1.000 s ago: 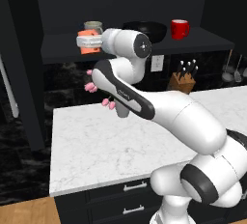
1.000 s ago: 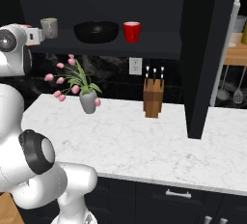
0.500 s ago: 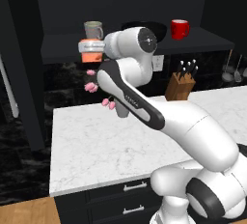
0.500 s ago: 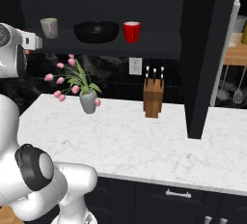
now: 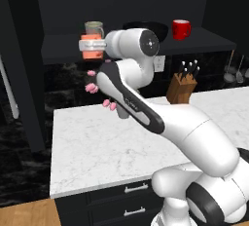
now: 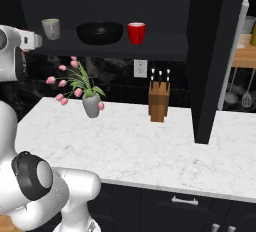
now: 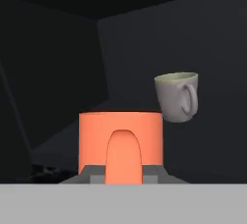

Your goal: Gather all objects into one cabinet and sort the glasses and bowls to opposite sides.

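My gripper (image 5: 95, 46) is shut on the orange mug (image 5: 90, 47), holding it upright at the front left of the black cabinet's shelf (image 5: 58, 46). In the hand view the orange mug (image 7: 120, 141) turns its handle toward me. The pale grey mug (image 7: 177, 96) is just beyond it to the right. That grey mug (image 6: 50, 28) stands at the left of the shelf, with the black bowl (image 6: 99, 32) in the middle and the red mug (image 6: 136, 32) right of the bowl. The cabinet's tall door (image 6: 212, 56) stands open at the right.
On the white marble counter (image 6: 150, 151), a grey vase of pink tulips (image 6: 91, 105) stands under the shelf and a wooden knife block (image 6: 158, 103) stands further right. Kitchen utensils (image 6: 240, 96) hang beyond the door. Dark drawers run below the counter's front edge.
The arm's upper joints have swung a little. The held orange mug has sunk slightly and stays at nearly the same spot before the shelf.
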Tool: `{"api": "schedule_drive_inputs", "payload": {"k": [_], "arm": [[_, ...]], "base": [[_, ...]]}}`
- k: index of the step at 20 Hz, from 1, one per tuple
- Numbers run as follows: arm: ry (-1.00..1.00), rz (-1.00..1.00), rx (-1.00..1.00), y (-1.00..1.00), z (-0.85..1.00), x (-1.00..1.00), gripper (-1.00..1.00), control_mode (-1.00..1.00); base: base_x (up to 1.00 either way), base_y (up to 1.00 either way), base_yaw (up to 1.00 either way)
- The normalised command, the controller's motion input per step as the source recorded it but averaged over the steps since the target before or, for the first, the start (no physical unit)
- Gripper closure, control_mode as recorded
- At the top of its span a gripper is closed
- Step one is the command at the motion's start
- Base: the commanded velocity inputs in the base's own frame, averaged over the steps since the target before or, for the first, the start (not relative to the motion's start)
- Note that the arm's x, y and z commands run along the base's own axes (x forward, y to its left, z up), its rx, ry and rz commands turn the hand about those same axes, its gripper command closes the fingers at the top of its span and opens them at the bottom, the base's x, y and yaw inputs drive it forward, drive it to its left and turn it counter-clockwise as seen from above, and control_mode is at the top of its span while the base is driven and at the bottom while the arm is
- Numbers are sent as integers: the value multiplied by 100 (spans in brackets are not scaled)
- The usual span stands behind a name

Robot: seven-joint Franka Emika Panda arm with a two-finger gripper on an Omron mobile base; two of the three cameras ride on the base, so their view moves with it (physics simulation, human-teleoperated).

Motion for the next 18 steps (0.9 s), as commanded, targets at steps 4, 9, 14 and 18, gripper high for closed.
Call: {"api": "schedule_drive_inputs", "payload": {"k": [4, 9, 14, 18], "arm": [[-26, 0, 0, 0, 34, 0, 100, -100], [-10, -2, 0, 0, 5, 24, 100, -100], [5, -7, 0, 0, -13, 43, 100, -100], [14, -7, 0, 0, -18, 29, 100, -100]], "base": [[0, 0, 0], [0, 0, 0], [0, 0, 0], [0, 0, 0]]}}
